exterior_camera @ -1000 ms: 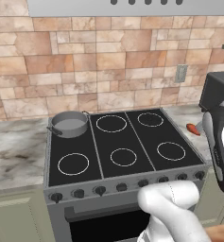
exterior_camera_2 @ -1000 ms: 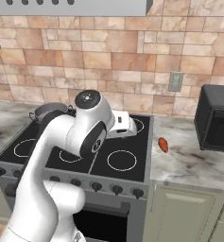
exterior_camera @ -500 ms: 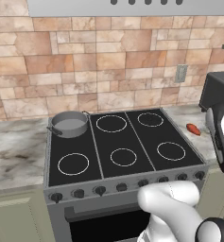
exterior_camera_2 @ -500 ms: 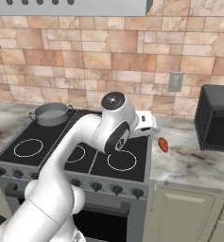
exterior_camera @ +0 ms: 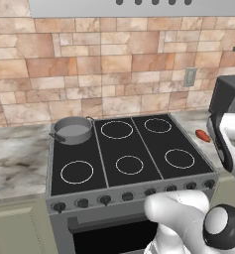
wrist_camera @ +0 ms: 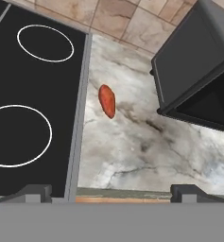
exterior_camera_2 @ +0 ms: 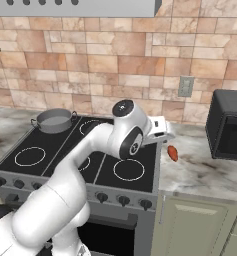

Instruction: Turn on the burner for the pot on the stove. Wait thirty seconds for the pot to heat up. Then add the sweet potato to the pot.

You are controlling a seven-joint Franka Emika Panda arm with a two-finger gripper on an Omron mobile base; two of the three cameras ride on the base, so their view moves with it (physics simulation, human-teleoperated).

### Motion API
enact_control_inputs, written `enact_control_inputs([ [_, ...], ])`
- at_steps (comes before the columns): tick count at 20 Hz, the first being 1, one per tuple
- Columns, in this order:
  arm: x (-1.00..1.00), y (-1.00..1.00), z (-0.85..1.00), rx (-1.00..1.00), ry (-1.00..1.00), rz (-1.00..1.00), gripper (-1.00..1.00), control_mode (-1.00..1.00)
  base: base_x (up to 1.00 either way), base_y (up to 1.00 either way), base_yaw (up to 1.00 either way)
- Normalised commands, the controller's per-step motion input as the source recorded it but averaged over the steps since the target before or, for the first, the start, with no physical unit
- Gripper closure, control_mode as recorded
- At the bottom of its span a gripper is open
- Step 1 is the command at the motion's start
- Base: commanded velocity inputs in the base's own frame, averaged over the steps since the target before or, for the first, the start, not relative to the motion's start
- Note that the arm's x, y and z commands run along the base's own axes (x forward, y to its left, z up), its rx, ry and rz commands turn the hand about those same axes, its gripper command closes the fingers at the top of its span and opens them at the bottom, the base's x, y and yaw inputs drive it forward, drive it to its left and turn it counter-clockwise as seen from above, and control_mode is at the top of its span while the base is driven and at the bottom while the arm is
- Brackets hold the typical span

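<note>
Jaws stand wide apart and empty above the counter just right of the stove (exterior_camera_2: 140, 187), with the sweet potato (wrist_camera: 107, 100) lying ahead of them, its long axis pointing roughly near-to-far.

A grey pot (exterior_camera: 73, 130) is sitting on a stove (exterior_camera: 139, 166) showing black glass with white rings; an orange-red sweet potato (wrist_camera: 107, 100) is lying on grey-veined marble counter (wrist_camera: 146, 151).

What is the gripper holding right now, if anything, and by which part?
Nothing. The gripper is open and empty, up above the counter; the sweet potato lies there untouched beside the stove.
</note>
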Motion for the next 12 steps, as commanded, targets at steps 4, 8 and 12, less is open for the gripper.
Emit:
enact_control_inputs([
  [4,0.00,0.00,0.00,0.00,0.00,0.00,-1.00,-1.00,0.00,0.00,0.00],
  [8,0.00,0.00,-0.08,0.06,0.00,0.00,-1.00,-1.00,0.00,0.00,0.00],
  [12,0.02,0.00,-0.03,0.04,0.00,0.00,-1.00,-1.00,0.00,0.00,0.00],
])
